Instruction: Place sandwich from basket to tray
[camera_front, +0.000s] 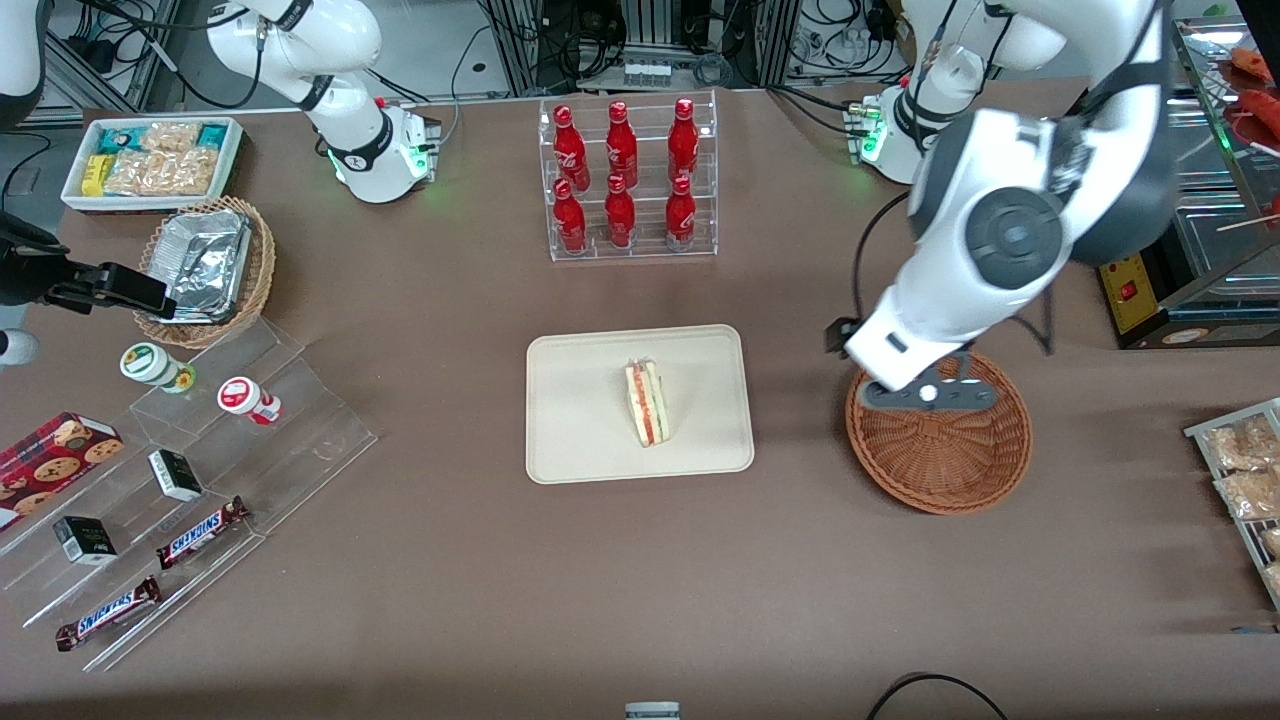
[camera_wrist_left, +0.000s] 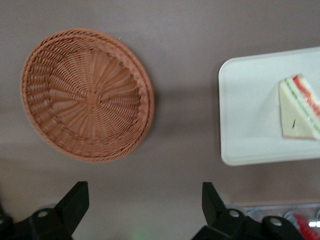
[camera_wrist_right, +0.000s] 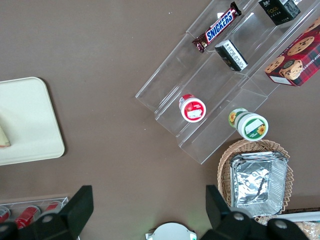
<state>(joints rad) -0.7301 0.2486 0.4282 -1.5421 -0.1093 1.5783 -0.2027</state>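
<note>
A: Sandwich location?
B: The small triangular white-bread sandwich with red and green filling (camera_front: 647, 403) stands on edge on the cream-beige rectangular tray with rounded corners (camera_front: 580, 440), about the middle of it, cut edge with the layers showing. Wrist view agrees: sandwich (camera_wrist_left: 299, 107) on the tray (camera_wrist_left: 245, 125).

A: Basket?
B: The round reddish-brown woven wicker basket (camera_front: 945, 455) sits on the brown surface (camera_front: 450, 560), beside the tray toward the working arm's end, apart from it. Nothing in it; the wrist view shows the bare weave (camera_wrist_left: 87, 95).

A: Pincer?
B: The left arm's pincer (camera_front: 930, 394) hangs above the basket, over the rim part farther from the front camera. Fingers (camera_wrist_left: 75, 200) spread wide, nothing between them, the basket in sight in the wrist view.

A: Other stuff?
B: The clear acrylic rack of red bottles (camera_front: 628, 180) is farther from the front camera than the tray. Toward the parked arm's end: a tan wicker basket with foil containers (camera_front: 205, 265), a white bin of snack packets (camera_front: 150, 160), clear stepped shelves with Snickers bars (camera_front: 200, 533).
</note>
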